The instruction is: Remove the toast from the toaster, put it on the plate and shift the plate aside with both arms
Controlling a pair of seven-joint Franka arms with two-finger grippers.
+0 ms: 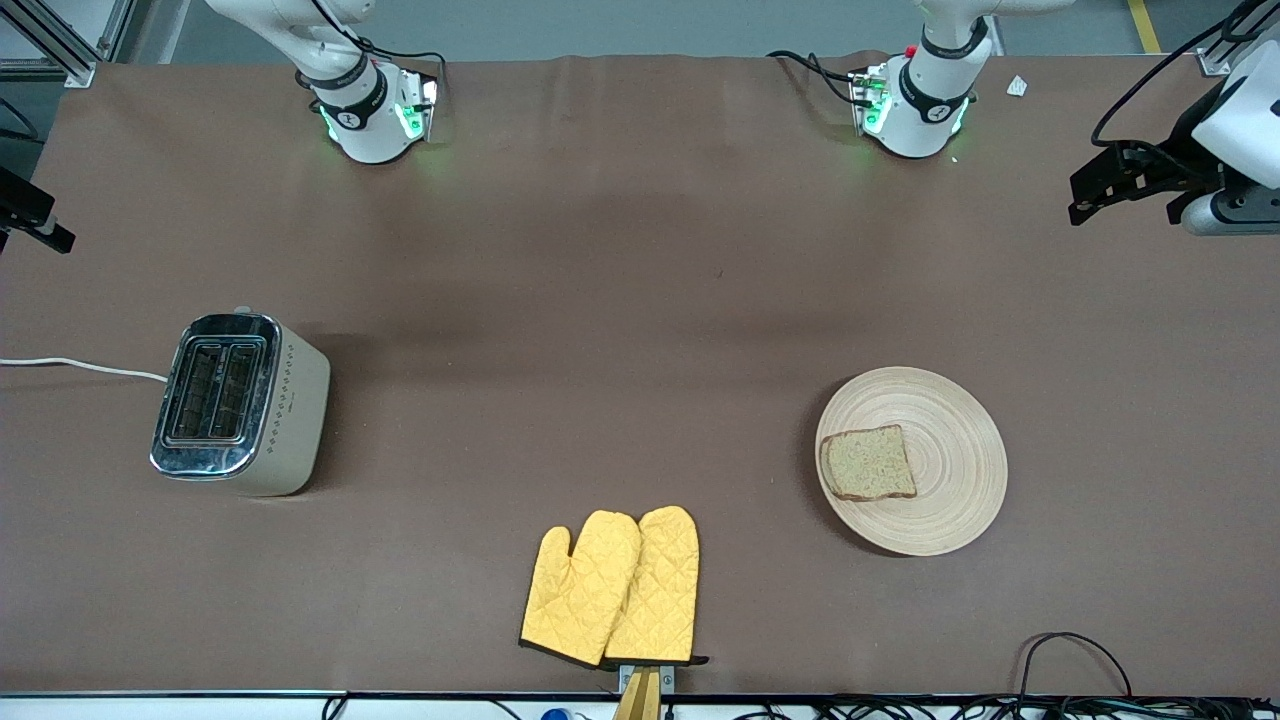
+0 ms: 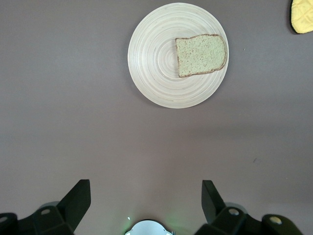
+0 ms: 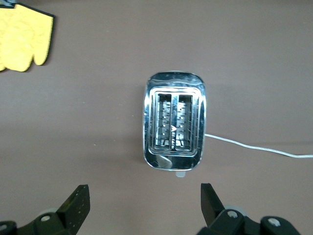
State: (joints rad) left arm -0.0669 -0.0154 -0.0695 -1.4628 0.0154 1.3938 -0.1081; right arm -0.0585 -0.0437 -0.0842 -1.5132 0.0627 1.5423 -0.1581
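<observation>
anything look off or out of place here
Nothing is spilled or damaged. The toast lies flat but off-centre on the plate, toward the toaster's end. The toaster's slots are empty. Two mitts lie overlapped at the table's near edge.

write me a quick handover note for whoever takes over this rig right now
Left end effector: open, empty, raised over bare table near the left arm's base.
Right end effector: open, empty, raised high over the table at the right arm's end.
Cream-beige chrome-topped toaster: at the right arm's end, both slots empty.
Pale toast slice: lying flat on the round light wooden plate, toward the left arm's end.
Done: toast out and plated.
Left: cannot tell whether the plate has been moved aside; check.
</observation>
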